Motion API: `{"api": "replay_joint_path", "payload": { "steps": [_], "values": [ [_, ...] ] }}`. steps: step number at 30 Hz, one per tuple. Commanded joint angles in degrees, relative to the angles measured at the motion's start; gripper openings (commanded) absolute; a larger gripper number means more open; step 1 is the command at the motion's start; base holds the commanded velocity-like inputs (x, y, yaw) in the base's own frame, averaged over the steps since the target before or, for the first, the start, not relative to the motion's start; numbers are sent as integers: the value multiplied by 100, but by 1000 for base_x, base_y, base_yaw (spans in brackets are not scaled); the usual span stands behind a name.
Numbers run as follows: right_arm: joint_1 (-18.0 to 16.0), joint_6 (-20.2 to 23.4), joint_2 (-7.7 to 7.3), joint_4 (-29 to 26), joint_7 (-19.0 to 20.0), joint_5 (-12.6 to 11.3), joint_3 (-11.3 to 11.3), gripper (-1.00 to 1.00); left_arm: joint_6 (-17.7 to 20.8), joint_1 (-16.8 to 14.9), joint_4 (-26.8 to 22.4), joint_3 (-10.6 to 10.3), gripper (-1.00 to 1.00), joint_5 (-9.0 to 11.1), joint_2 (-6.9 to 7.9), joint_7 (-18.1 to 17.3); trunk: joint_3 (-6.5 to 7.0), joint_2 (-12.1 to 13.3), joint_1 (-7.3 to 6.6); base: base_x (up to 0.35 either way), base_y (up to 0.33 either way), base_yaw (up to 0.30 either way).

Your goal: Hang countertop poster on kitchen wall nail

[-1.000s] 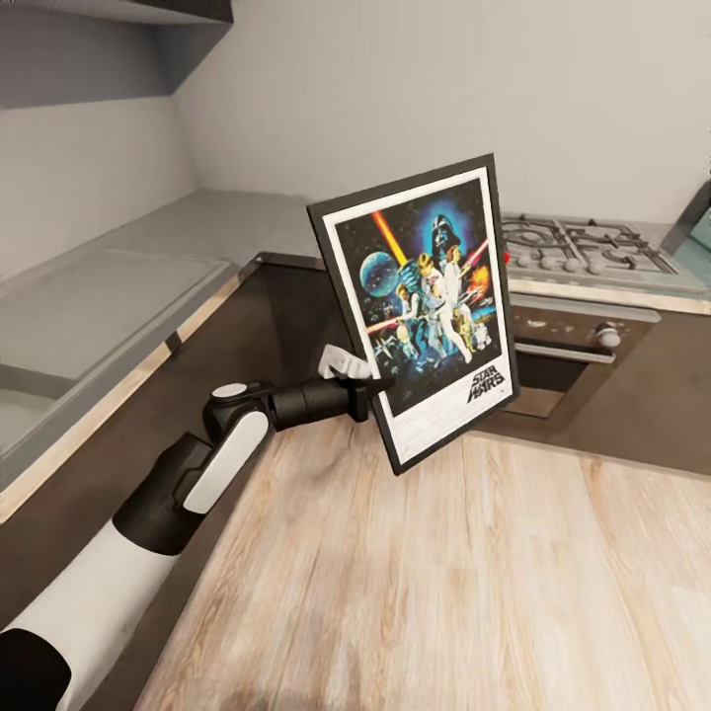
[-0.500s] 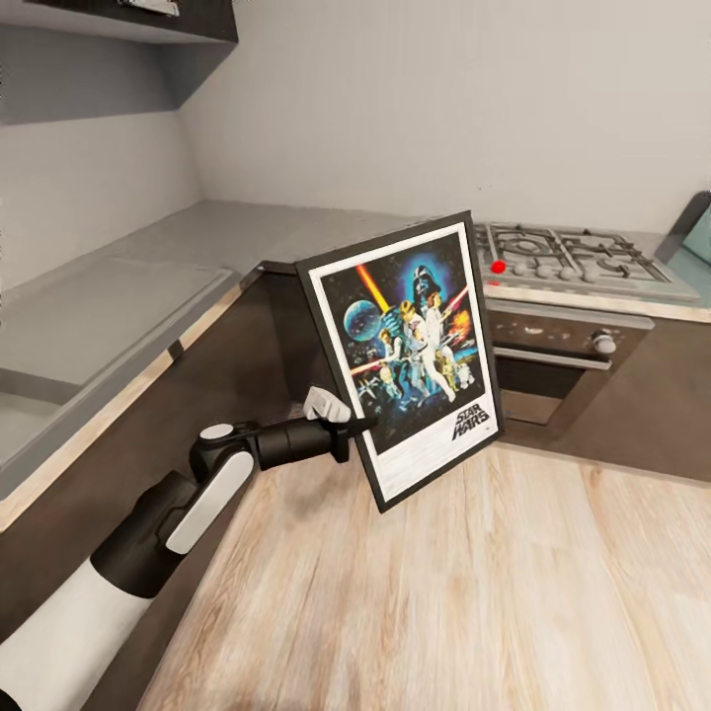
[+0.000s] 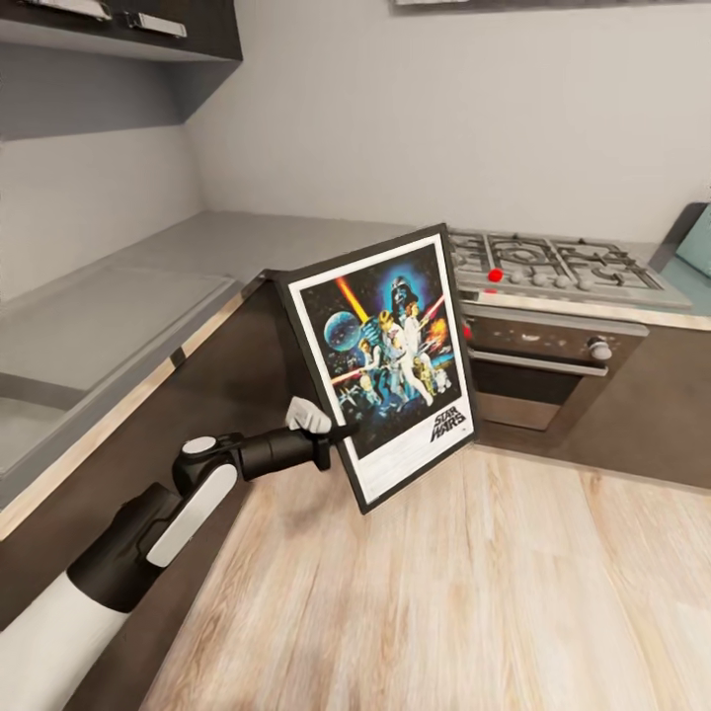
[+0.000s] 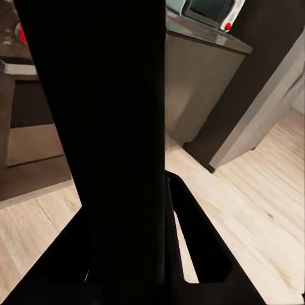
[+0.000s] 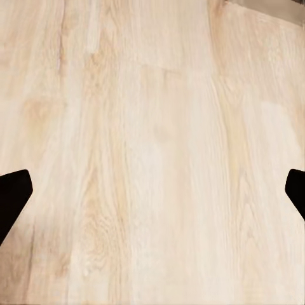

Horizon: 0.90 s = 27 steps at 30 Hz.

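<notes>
My left gripper (image 3: 336, 434) is clamped on the lower left edge of the poster (image 3: 380, 360), holding it in the air, tilted, picture side toward my head camera, so the nail side faces away toward the wall. It hangs clear of the countertop (image 3: 148, 286), in front of the corner cabinets and beside the hob (image 3: 553, 262), above the wood floor (image 3: 474, 592). My right gripper (image 5: 152, 190) points at that floor, fingertips spread wide with nothing between them, since I judge this a one-handed carry.
</notes>
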Motion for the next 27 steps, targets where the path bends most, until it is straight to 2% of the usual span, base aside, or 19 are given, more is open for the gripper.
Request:
{"api": "replay_joint_path", "payload": {
  "steps": [1,3,5,6,9,13,16,22,27],
  "values": [
    [3,349,-55,-384,-17,-9,-2,100,-20,-3,-4,-5,-100,50,37,22,6,-2,0,0,0,0],
    [3,847,-147,-945,-14,-27,-60,100,-82,-1,-3,-4,-100,49,70,19,25,-2,0,0,0,0],
    [0,1171,-185,-1270,-10,-37,-255,100,-103,0,-3,-2,-100,46,86,18,44,-2,0,0,0,0],
    [-7,1481,-205,-1575,-2,-46,-463,100,-114,0,-5,-1,-100,45,127,15,54,-2,0,0,0,0],
    [-20,1859,-220,-1970,76,-46,-609,100,-120,0,-9,-3,-100,49,211,5,82,-2,0,0,0,0],
    [-38,2348,-237,-2480,169,-43,-694,100,-124,0,-11,-5,-100,51,263,-1,121,-2,0,0,0,0],
    [-112,2503,-266,-2681,188,-42,-712,100,-124,0,-11,-3,-100,51,280,-25,149,-2,0,0,0,0],
    [-473,2650,-444,-2804,202,-42,-723,100,-123,0,-12,-3,-100,52,299,-104,207,-2,0,0,0,0],
    [-934,3336,-559,-2817,324,-49,-724,100,-111,0,-12,-154,-100,45,326,-151,254,-2,0,0,0,0]
  ]
}}
